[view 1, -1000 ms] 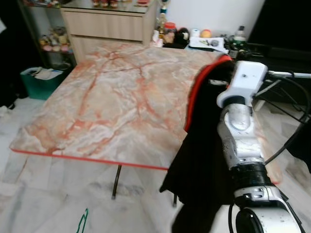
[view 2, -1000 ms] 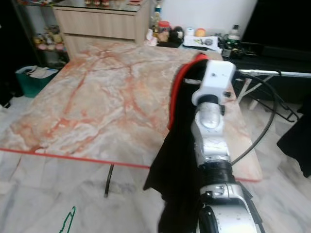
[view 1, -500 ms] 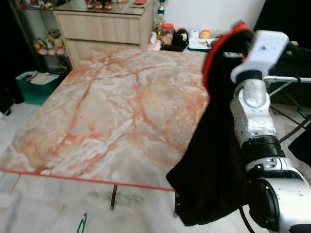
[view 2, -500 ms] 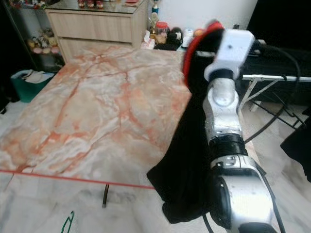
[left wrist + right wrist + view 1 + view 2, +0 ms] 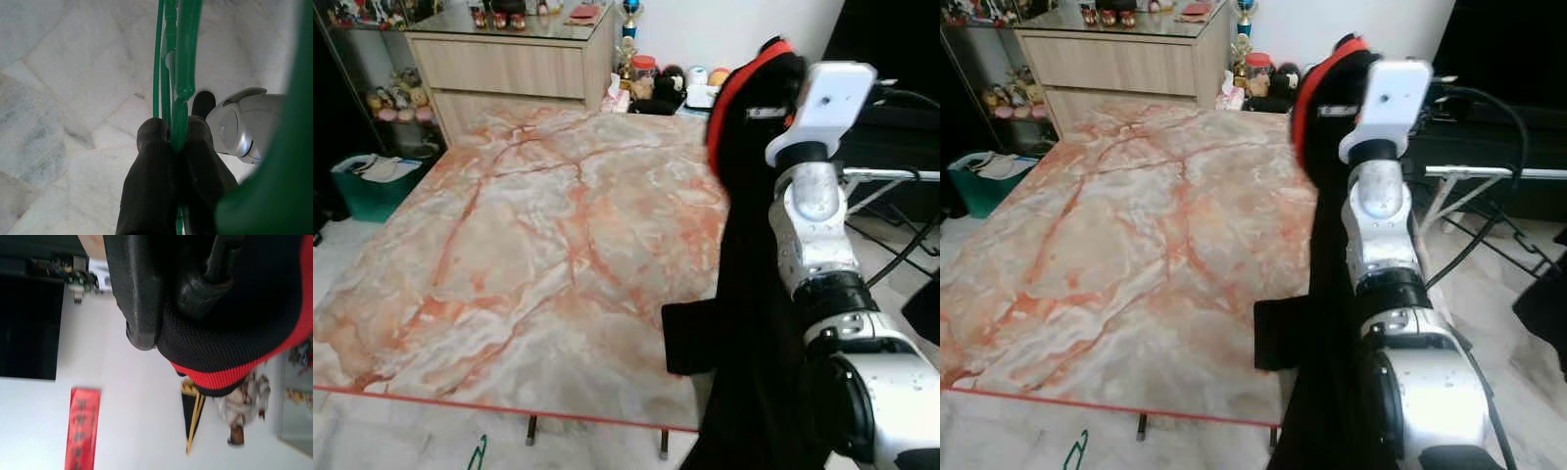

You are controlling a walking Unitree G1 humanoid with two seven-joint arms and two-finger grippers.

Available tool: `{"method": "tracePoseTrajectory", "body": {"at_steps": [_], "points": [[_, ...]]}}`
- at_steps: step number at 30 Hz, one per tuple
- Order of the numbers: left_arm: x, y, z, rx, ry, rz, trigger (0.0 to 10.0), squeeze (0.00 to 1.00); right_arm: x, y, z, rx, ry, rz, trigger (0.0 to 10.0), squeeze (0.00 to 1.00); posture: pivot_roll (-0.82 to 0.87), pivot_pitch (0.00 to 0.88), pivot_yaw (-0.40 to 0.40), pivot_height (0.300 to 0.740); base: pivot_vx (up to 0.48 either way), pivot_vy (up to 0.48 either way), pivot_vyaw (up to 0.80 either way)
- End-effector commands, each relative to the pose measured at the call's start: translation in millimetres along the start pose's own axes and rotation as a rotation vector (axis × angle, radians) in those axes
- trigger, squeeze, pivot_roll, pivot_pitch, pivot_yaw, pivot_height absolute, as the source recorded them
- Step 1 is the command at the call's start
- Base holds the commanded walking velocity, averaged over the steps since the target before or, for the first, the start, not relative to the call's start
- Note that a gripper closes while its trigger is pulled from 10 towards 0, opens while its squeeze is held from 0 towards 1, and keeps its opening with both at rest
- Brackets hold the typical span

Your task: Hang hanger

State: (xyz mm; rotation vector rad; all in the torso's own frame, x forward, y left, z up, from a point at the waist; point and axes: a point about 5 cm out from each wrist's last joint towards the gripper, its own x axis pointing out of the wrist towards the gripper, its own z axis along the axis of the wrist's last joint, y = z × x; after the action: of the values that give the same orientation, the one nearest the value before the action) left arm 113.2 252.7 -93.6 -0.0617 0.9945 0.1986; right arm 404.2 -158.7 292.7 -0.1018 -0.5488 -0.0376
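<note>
The right end effector (image 5: 166, 298) is raised high at the far right side of the desk (image 5: 509, 245), its fingers pressed together on the collar of a black garment (image 5: 744, 294) with a red neckband (image 5: 729, 108). Compared with a second ago, the arm is holding the cloth noticeably higher: earlier the collar was lying roughly level with the desk's right edge, and now it is sitting up in front of the white wall and the cluttered shelf at the back. The garment is hanging in a long drape beside the right arm, with one dark corner of it appearing to lie over the front right part of the desk.

The left end effector (image 5: 171, 147) is hanging low at the robot's side, its two black fingers (image 5: 151, 161) pinched shut on the thin wire of a green hanger (image 5: 178, 63), which is pointing down toward the pale marble floor (image 5: 58, 73). A tip of the same hanger is showing at the bottom edge of the left eye view (image 5: 478, 455), just below the desk's red-trimmed front edge.

Judging from this, the lifting of the garment is clearing the neck opening so the hanger can be brought up into it; the two are well apart, so the threading step is not yet done. The slack cloth catching on the desk looks like the main risk.
</note>
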Motion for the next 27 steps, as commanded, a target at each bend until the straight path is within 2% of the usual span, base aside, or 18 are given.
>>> {"method": "tracePoseTrajectory", "body": {"at_steps": [1,5,6,11,14,17,20,22,23,27], "points": [[-1.2,-2.6,-7.3,0.001,0.022,-0.006,10.0,0.00,-5.7,-8.6,-7.6,-0.013,0.018,-0.017,10.0,0.00,0.06,0.093,-0.001,0.740,0.255,0.000,0.00],[-1.9,-2.7,-9.8,0.006,0.031,-0.009,10.0,0.00,-27.8,-11.3,-33.5,-0.001,0.103,-0.030,10.0,0.00,0.06,0.106,-0.003,0.740,0.064,0.000,0.00],[-1.9,-2.7,-9.8,0.006,0.031,-0.009,10.0,0.00,-27.8,-11.3,-33.5,-0.001,0.103,-0.030,10.0,0.00,0.06,0.106,-0.003,0.740,0.000,0.000,0.00],[-3.0,-2.6,-13.3,0.010,0.040,-0.015,10.0,0.00,-83.0,-10.6,-77.1,0.003,0.269,-0.017,10.0,0.00,0.06,0.121,-0.002,0.740,0.000,0.000,0.00],[-3.2,-2.6,-13.8,0.010,0.041,-0.015,10.0,0.00,-92.3,-11.5,-81.5,-0.003,0.288,-0.015,10.0,0.00,0.06,0.123,-0.001,0.740,0.000,0.000,0.00],[-4.3,-1.4,-16.2,0.015,0.045,-0.017,10.0,0.00,-128.5,-21.1,-88.8,0.019,0.355,-0.068,10.0,0.00,0.06,0.129,0.004,0.740,0.000,0.000,0.00],[-4.9,-0.2,-17.5,0.021,0.050,-0.017,10.0,0.00,-145.2,-25.9,-86.8,0.022,0.377,-0.101,10.0,0.00,0.05,0.132,0.004,0.740,0.000,0.000,0.00],[-5.2,0.4,-18.1,0.022,0.051,-0.017,10.0,0.00,-150.2,-26.2,-85.0,0.018,0.382,-0.102,10.0,0.00,0.05,0.132,0.004,0.740,0.000,0.000,0.00],[-5.9,1.8,-19.5,0.025,0.055,-0.017,10.0,0.00,-162.4,-24.9,-78.9,0.005,0.399,-0.100,10.0,0.00,0.05,0.132,0.002,0.740,0.000,0.000,0.00],[-6.3,2.1,-20.0,0.024,0.054,-0.020,10.0,0.00,-175.3,-23.1,-73.7,0.011,0.429,-0.106,10.0,0.00,0.05,0.133,-0.002,0.740,0.000,0.000,0.00]]}}
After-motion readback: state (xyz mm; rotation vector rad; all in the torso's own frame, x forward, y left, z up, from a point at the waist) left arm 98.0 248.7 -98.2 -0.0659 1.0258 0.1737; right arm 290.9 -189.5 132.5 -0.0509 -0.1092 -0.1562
